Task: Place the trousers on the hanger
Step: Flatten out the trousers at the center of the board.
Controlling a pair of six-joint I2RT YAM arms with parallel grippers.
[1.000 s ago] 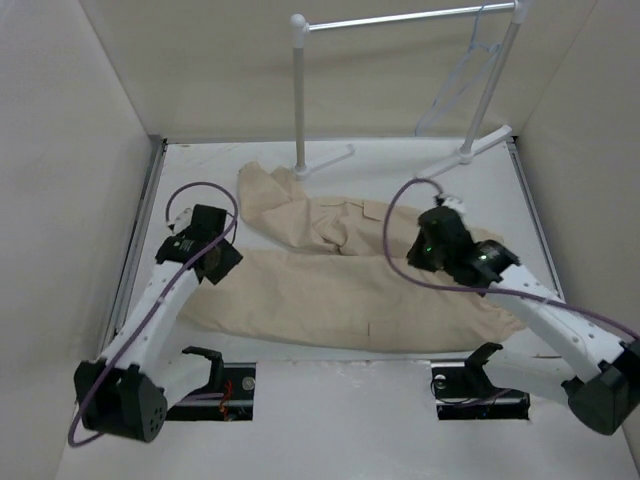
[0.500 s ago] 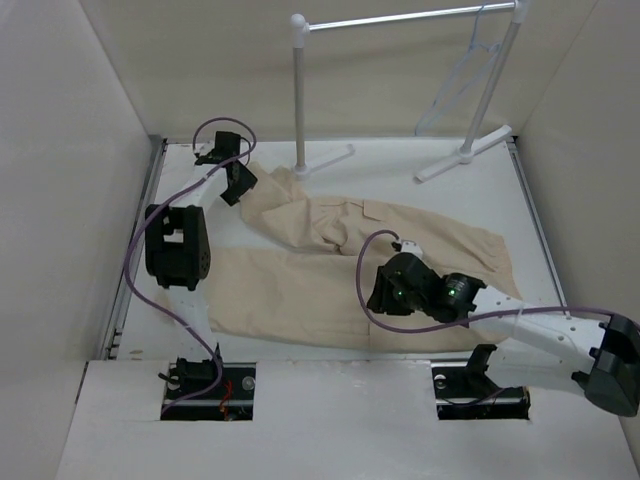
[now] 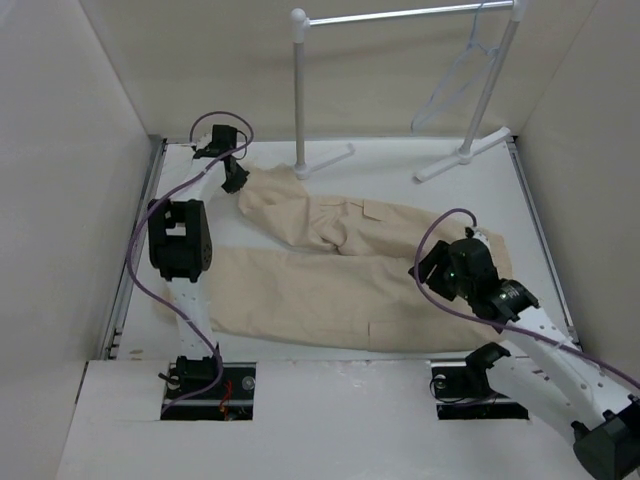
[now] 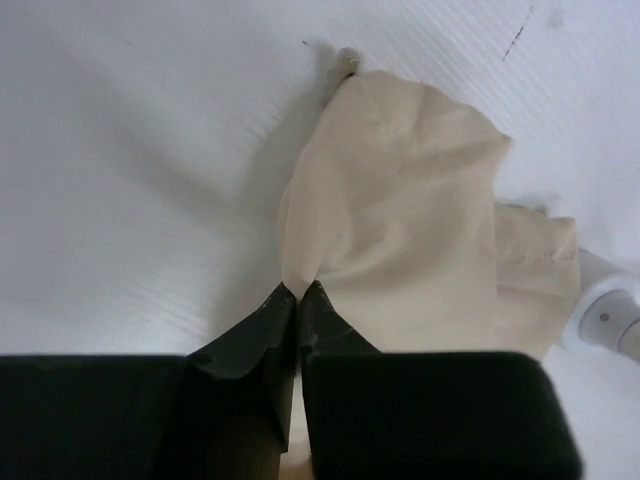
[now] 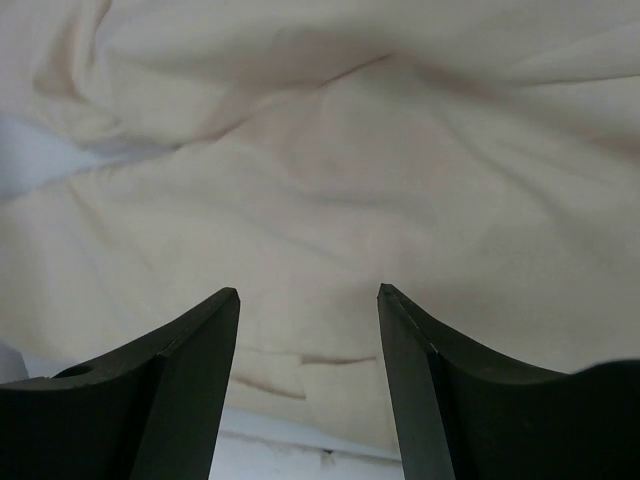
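Note:
The beige trousers [image 3: 330, 270] lie spread flat on the white table, legs running left to right. My left gripper [image 3: 236, 182] reaches to the far left end of the upper leg. In the left wrist view the left gripper [image 4: 300, 288] is shut, pinching the edge of the trousers [image 4: 400, 220]. My right gripper [image 3: 432, 272] hovers over the right part of the garment. The right wrist view shows the right gripper [image 5: 308, 295] open above the trousers [image 5: 320, 170], nothing between its fingers. The thin pale hanger [image 3: 455, 80] hangs from the rack bar at the back right.
A white-posted clothes rack [image 3: 298, 90] with a metal bar [image 3: 400, 17] stands at the back, its feet [image 3: 325, 160] resting on the table just behind the trousers. One rack foot [image 4: 600, 320] shows beside the cloth. White walls enclose the table on three sides.
The left arm stretched to the far left leg end and its gripper shut on the cloth. The right arm stayed over the right part of the trousers and its jaws opened.

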